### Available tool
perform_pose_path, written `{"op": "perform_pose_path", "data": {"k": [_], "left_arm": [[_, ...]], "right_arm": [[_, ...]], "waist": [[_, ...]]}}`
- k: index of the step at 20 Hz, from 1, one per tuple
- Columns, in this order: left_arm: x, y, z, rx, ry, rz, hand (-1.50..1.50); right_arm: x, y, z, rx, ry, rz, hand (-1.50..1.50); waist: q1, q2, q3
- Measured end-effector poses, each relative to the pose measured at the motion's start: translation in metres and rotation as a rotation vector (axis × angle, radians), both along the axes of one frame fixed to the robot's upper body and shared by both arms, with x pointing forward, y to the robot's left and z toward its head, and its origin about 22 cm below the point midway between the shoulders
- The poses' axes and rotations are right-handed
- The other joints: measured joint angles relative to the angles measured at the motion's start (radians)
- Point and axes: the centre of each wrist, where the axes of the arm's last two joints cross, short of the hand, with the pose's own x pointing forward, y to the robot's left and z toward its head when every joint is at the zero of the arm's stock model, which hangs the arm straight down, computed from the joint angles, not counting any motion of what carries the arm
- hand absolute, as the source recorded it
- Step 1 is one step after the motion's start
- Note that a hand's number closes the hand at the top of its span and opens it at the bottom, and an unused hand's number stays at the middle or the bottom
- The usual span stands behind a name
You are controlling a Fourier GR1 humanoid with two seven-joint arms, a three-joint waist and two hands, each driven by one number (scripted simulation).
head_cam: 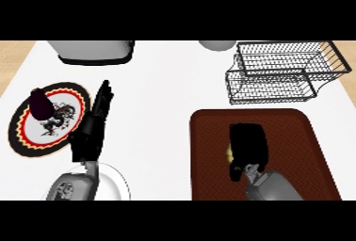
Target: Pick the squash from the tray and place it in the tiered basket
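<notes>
While my right hand (248, 143) lies flat over the brown tray (313, 150), I can see a bit of the yellow squash (228, 153) peeking out at its left side. The squash is on the tray, under my hand. I cannot tell if my fingers are curled round it. My left hand (94, 127) is open with straight fingers, just beside the plate (28, 136) with the red and black rim. A purple eggplant (40, 104) sits on that plate. The wire tiered basket (281, 70) stands behind the tray. A gray toaster (94, 51) is at the back left.
</notes>
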Motion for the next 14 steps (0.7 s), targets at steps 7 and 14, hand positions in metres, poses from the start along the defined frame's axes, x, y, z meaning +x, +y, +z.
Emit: {"op": "perform_pose_path", "data": {"k": [7, 14], "left_arm": [[-0.003, 0.003, 0.002, -0.003, 0.003, -0.001, 0.0], [-0.003, 0.0, 0.007, -0.005, -0.001, 0.004, 0.0]], "right_arm": [[-0.008, 0.003, 0.083, 0.052, -0.219, -0.085, 1.5], [-0.019, -0.015, 0.179, 0.143, -0.398, -0.074, 1.5]], "waist": [[-0.005, -0.004, 0.0], [-0.004, -0.004, -0.001]]}}
